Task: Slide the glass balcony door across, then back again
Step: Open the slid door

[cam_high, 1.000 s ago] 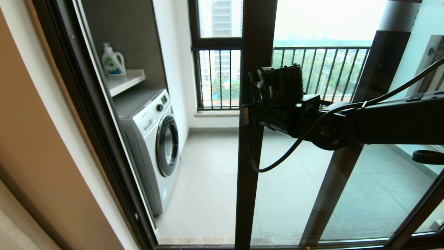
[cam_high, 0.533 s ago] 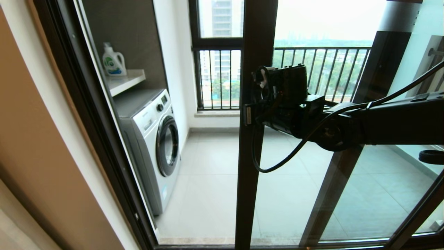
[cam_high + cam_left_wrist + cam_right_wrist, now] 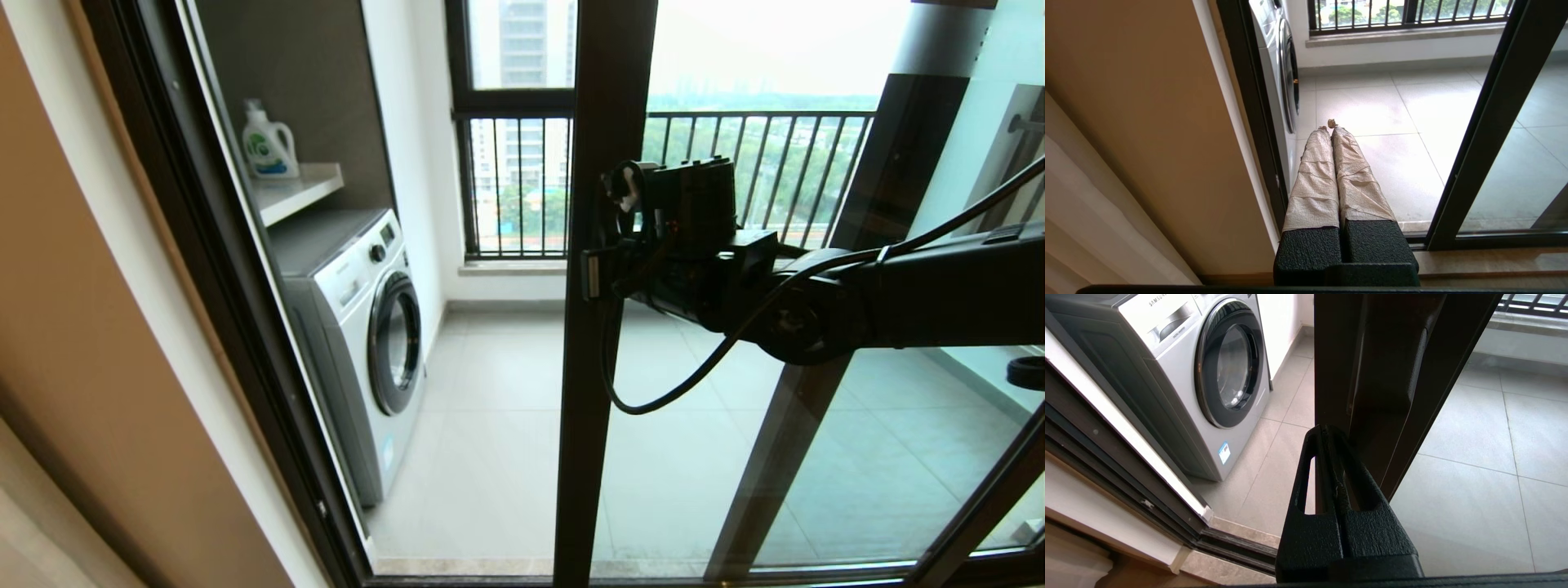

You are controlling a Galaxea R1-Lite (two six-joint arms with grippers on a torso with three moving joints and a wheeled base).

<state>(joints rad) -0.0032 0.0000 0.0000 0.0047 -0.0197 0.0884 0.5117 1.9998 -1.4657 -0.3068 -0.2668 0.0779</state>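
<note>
The glass balcony door [image 3: 600, 408] stands partly open, its dark stile upright in the middle of the head view. My right gripper [image 3: 1325, 430] is shut with nothing between its fingers. Its tips lie against the stile's open edge [image 3: 1339, 355], just below the black bar handle [image 3: 1392, 367]. In the head view the right wrist [image 3: 686, 245] covers the fingers at the stile. The door's lower stile [image 3: 1486, 134] also shows in the left wrist view. My left gripper [image 3: 1329, 126] hangs low by the door jamb, shut and empty, its fingers wrapped in tape.
A washing machine [image 3: 359, 343] stands on the balcony just inside the opening at the left, with a detergent bottle [image 3: 265, 143] on the shelf above. The fixed frame [image 3: 204, 286] bounds the opening on the left. A second dark-framed panel [image 3: 816, 392] overlaps the door behind it. A railed window [image 3: 514, 180] is at the far wall.
The right arm has shifted a little to the right, and the door's stile has moved slightly to the right with it, widening the opening a touch.
</note>
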